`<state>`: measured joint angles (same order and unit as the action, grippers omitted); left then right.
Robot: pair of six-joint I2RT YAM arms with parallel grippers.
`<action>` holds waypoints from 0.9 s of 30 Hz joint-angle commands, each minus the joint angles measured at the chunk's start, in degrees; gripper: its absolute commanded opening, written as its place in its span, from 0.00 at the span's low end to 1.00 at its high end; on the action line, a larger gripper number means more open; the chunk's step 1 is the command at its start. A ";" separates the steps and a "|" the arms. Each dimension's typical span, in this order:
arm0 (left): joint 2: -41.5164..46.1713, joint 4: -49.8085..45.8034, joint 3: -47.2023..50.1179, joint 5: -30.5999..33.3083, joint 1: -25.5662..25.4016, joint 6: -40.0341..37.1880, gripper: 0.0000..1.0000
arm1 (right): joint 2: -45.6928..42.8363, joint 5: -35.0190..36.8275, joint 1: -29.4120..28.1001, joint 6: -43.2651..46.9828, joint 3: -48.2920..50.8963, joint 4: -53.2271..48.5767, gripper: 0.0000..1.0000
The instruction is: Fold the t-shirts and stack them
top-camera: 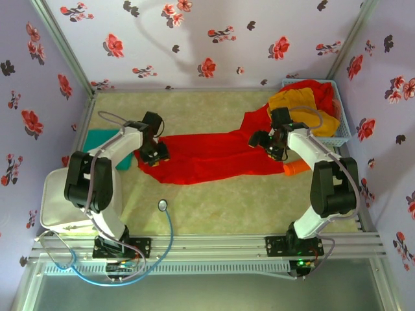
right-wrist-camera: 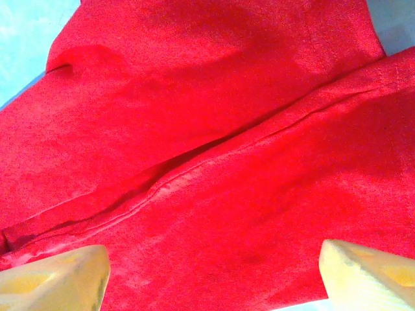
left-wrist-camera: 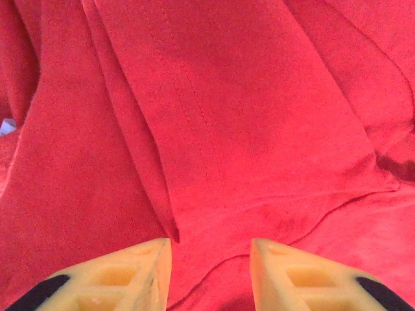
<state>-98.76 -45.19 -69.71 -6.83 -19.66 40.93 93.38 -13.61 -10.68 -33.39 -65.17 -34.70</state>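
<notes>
Below, red t-shirt (top-camera: 207,155) lies under left fingers (left-wrist-camera: 130,272), moderately parted; right fingers (right-wrist-camera: 58,278) wide apart; nothing gripped.

The beige, fuzzy table (top-camera: 220,207) is carrying a red t-shirt (top-camera: 207,155), which is lying spread across its centre, stretching from 9 toward 2 o'clock. A teal t-shirt (top-camera: 104,139) is lying flat at 9 o'clock. A pale blue mesh basket (top-camera: 345,126) is standing at 2 o'clock, a small orange object (top-camera: 296,168) is lying at 3, and a white tray (top-camera: 55,207) is sitting at 8. A thin cable (top-camera: 170,227) is curling at 6.
</notes>
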 commanded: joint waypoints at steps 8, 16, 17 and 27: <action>-4.37 2.66 -1.33 0.85 -0.10 1.28 0.34 | 0.39 0.25 -0.39 0.16 1.46 -0.81 0.84; -4.42 0.98 -1.93 1.55 -0.03 0.60 0.18 | 1.04 0.25 -0.33 -0.08 1.44 -0.72 0.83; -4.42 0.89 -1.84 1.62 -0.07 0.46 0.15 | 1.03 0.16 -0.38 -0.15 1.39 -0.59 0.83; -5.17 -1.40 -4.53 2.05 0.19 -0.92 0.00 | 0.75 0.29 -0.35 -0.28 1.23 -0.71 0.82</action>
<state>-103.11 -44.21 -71.55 -6.04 -19.66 41.41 93.45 -13.58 -10.68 -33.43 -64.31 -34.72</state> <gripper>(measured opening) 0.043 0.825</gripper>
